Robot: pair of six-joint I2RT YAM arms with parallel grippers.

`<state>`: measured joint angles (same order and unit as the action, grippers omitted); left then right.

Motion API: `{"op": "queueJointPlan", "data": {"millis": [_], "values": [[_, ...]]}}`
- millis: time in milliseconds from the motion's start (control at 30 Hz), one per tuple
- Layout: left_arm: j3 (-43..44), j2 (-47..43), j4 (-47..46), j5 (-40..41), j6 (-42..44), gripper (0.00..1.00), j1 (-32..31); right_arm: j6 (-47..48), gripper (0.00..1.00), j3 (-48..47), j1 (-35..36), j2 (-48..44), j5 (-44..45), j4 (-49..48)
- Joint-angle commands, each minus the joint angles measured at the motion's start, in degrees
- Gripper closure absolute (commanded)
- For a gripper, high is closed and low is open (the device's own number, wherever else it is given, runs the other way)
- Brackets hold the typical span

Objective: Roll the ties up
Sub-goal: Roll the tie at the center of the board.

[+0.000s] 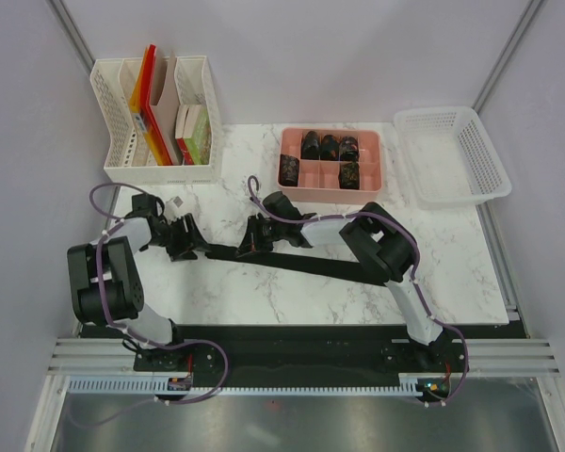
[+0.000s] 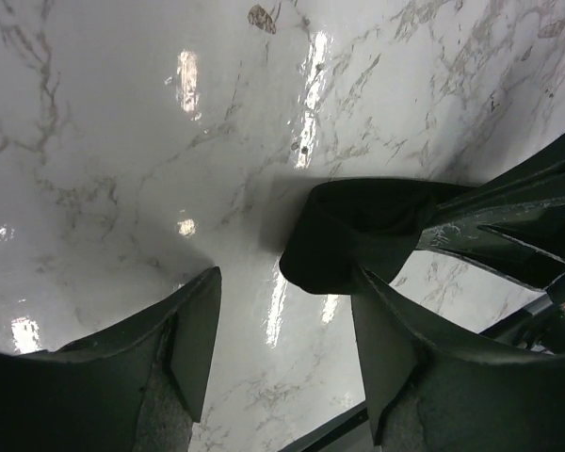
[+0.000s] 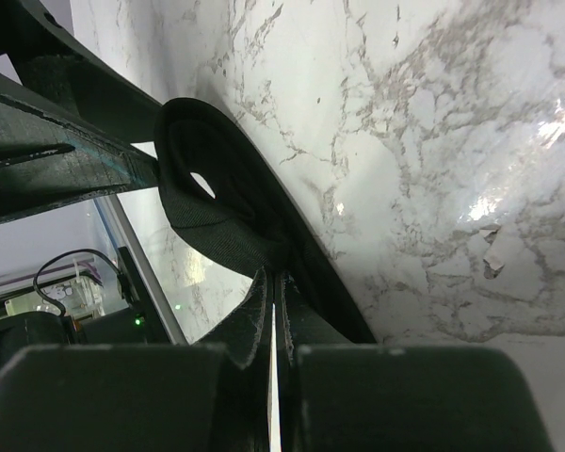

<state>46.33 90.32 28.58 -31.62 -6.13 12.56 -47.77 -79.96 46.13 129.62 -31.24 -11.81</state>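
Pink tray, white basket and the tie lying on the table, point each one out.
pink tray [image 1: 330,194]: top external view, on its front wall.
white basket [image 1: 450,160]: top external view, on its bare floor.
tie [image 1: 311,263]: top external view, on its flat middle stretch.

**A:** How is the left side posed?

**B:** The black-and-white left arm [image 1: 108,278] is folded sharply at the elbow, and its forearm reaches to the right. The black two-finger left claw [image 1: 190,241] is low and points at the other claw. Its fingers [image 2: 184,348] are spread apart with nothing between them.

**A:** And the right?

**B:** The black-and-white right arm [image 1: 395,254] doubles back at its elbow and stretches to the left. The black right claw [image 1: 255,237] faces the left claw from nearby. Its fingers [image 3: 386,395] are pressed together on a blackish fabric necktie [image 3: 217,207], which loops out just past the fingertips.
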Motion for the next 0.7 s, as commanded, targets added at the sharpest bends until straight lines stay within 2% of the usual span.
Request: {"op": "queueJointPlan", "data": {"millis": [0, 133, 167, 233, 267, 333, 433, 533, 667], "values": [[-1.1, 0.8, -6.2, 0.2, -3.0, 0.38, -1.5, 1.3, 1.00, 0.1, 0.2, 2.8, 2.9, 3.2], [-2.3, 0.6, -8.9, -3.9, -3.9, 0.46, -1.8, 1.2, 1.00, 0.2, 0.3, 2.9, 2.9, 3.3], [-2.2, 0.9, -8.9, -4.6, -4.0, 0.54, -2.1, 1.3, 1.00, 0.1, 0.3, 2.8, 2.9, 3.4], [-2.1, 1.0, -8.8, -6.5, -4.2, 0.61, -2.2, 1.4, 1.00, 0.0, 0.3, 2.8, 2.9, 3.5], [-2.2, 0.6, -8.9, -7.1, -4.4, 0.69, -2.4, 1.3, 1.00, -0.1, 0.3, 2.8, 2.9, 3.6], [-2.1, -0.1, -8.8, -8.4, -4.9, 0.78, -2.7, 1.4, 1.00, -0.2, 0.3, 2.8, 2.9, 3.6], [-1.6, -3.1, -8.1, -7.0, -5.4, 0.91, -4.1, 1.4, 1.00, -0.1, 0.3, 2.8, 3.3, 4.0], [-1.1, -6.5, -6.9, -4.0, -5.8, 0.98, -7.1, 1.5, 1.00, 0.0, 0.3, 2.8, 3.4, 4.1], [-0.8, -7.9, -6.0, -2.1, -6.4, 0.98, -12.5, 1.3, 1.00, -0.3, 0.3, 3.0, 3.3, 4.1]]}}
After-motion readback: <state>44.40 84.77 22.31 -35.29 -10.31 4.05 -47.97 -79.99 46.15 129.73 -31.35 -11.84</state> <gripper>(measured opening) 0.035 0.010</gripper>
